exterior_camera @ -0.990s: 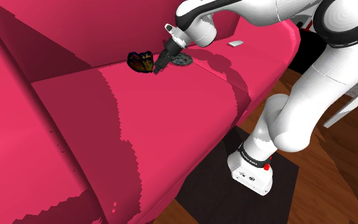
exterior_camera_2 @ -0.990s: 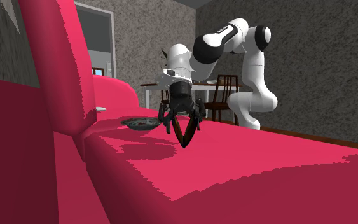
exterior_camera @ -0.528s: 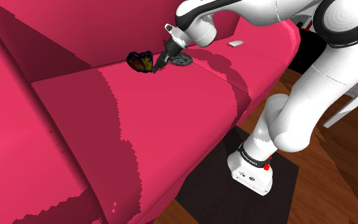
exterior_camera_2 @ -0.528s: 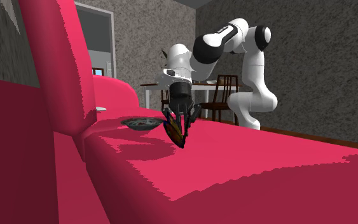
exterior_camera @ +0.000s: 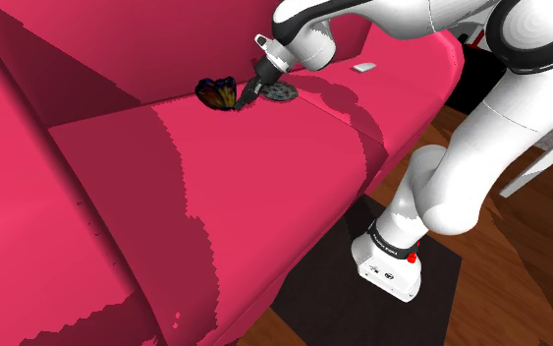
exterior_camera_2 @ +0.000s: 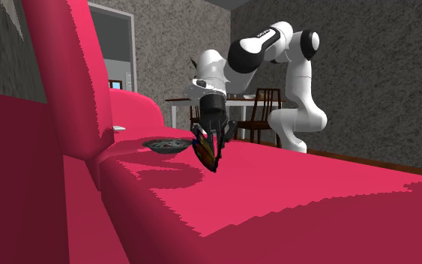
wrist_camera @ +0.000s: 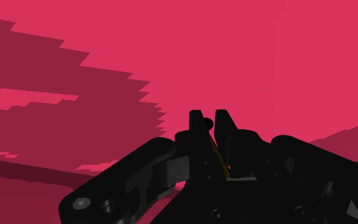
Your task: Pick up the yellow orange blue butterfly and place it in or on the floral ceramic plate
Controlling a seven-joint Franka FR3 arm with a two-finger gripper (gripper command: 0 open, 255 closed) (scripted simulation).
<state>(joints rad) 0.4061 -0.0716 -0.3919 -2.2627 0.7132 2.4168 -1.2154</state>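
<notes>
The butterfly (exterior_camera: 216, 94), dark-winged with orange, yellow and blue markings, hangs just above the red sofa seat (exterior_camera: 235, 187) close to the backrest. My black gripper (exterior_camera: 244, 98) is shut on it from above, with the wings standing edge-on between the fingers (exterior_camera_2: 218, 139). In the second exterior view the butterfly (exterior_camera_2: 208, 154) hangs just clear of the cushion. In the wrist view a thin yellow edge of the butterfly (wrist_camera: 219, 157) shows in my gripper (wrist_camera: 211, 124). The plate (exterior_camera: 282, 91), dark grey and patterned, lies on the seat right behind the gripper; the plate (exterior_camera_2: 164, 144) sits by the backrest.
A small white object (exterior_camera: 363, 67) lies on the sofa's seat, near the far end. The tall red backrest (exterior_camera: 117, 49) rises beside the butterfly. Chairs and a table (exterior_camera_2: 258, 112) stand behind the sofa. Wooden floor and a dark mat (exterior_camera: 431, 295) lie under the stand.
The fingers, open around the butterfly a second ago, have shut on it. The hand has since risen slightly, lifting the butterfly off the seat.
</notes>
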